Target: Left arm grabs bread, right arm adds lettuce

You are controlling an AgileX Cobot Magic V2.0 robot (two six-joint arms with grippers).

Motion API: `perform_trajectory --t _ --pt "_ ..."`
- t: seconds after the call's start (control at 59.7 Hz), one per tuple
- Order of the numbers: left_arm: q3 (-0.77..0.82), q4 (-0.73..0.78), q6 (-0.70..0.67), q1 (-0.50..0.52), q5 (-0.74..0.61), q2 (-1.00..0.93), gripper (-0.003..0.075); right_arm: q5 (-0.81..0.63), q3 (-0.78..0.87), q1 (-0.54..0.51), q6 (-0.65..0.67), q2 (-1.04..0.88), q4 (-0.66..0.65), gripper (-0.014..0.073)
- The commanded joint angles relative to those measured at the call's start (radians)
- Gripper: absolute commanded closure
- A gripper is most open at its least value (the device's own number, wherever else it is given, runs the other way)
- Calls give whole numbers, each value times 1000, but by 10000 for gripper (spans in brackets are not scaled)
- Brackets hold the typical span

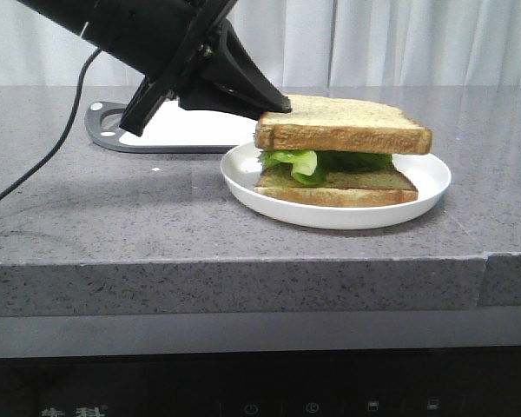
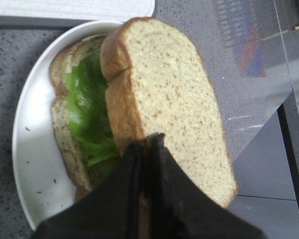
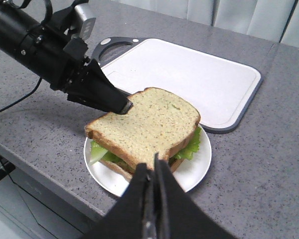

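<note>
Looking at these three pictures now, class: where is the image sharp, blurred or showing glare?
Front view: sharp on the bread and plate, bright curtain behind. Left wrist view: the left pincer is a dark blur; pale reflections streak the counter. Right wrist view: the right pincer is blurred, the cutting board clear.

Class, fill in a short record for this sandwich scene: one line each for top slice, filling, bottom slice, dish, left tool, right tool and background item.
top slice: bread, held at its edge, above the lettuce
filling: lettuce, on the lower slice
bottom slice: thinner slice, flat on the plate
dish: white plate, on the grey counter
left tool: left tool, shut on the bread
right tool: right tool, closed, holding nothing
background item: cutting board, behind the plate
</note>
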Motion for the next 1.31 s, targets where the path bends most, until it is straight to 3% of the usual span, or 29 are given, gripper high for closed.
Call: perform_trajectory --t 0.0,0.168,0.218,0.452,0.519,0.57,0.687,0.871,0.972,1.173,1.29 --pt "-33 -56 10 -1 17 -41 648 -68 -27 1 -8 -1 4 652" --pt "-33 -47 12 17 45 -54 421 -68 -27 1 -8 -1 4 652" --pt "-33 -42 13 29 63 -69 383 -68 -27 1 -8 -1 4 652" --pt "-33 12 14 97 90 -189 366 -68 -27 1 -8 -1 4 652" --pt "-33 47 14 120 90 -235 401 -69 -27 -1 -8 -1 4 652" --pt "-33 82 14 138 90 -273 475 -69 -27 0 -5 -1 4 655" --pt "-20 161 14 180 84 -365 740 -69 -27 -16 19 -1 4 655" --pt "-15 330 12 207 27 -507 741 -69 -27 -83 19 -4 4 655" --pt "35 403 7 207 -78 -619 741 -90 -23 -99 19 -32 6 655" --pt "304 585 7 207 -390 -912 741 -203 99 -99 19 -189 48 655" --pt "473 642 7 207 -437 -1111 741 -223 179 -99 19 -300 53 655"
